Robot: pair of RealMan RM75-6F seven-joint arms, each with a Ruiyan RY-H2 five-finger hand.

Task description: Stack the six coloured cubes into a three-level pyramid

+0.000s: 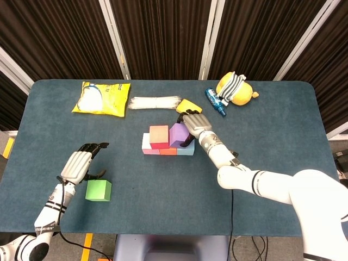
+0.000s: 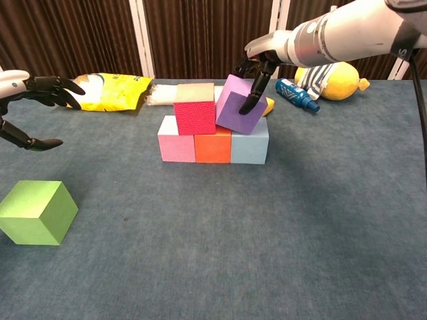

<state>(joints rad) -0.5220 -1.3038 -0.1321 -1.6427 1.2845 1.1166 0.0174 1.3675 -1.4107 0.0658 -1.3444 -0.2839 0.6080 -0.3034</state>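
A pink cube [image 2: 176, 147], an orange cube [image 2: 213, 148] and a light blue cube [image 2: 251, 147] form a row mid-table. On top sits a red cube [image 2: 195, 109]. Beside it a purple cube [image 2: 239, 105] leans tilted, its left edge against the red one. My right hand [image 2: 257, 63] grips the purple cube from above and from its right side; the head view also shows this hand [image 1: 193, 124] over the purple cube [image 1: 178, 135]. A green cube [image 2: 35, 212] lies alone at the near left. My left hand [image 2: 33, 100] hovers open just behind it, holding nothing.
Along the far side lie a yellow bag [image 2: 107, 92], a white bundle of sticks [image 2: 163, 95], a small yellow object [image 2: 267, 105] behind the stack, a blue bottle [image 2: 293, 93] and a yellow plush toy [image 2: 333, 77].
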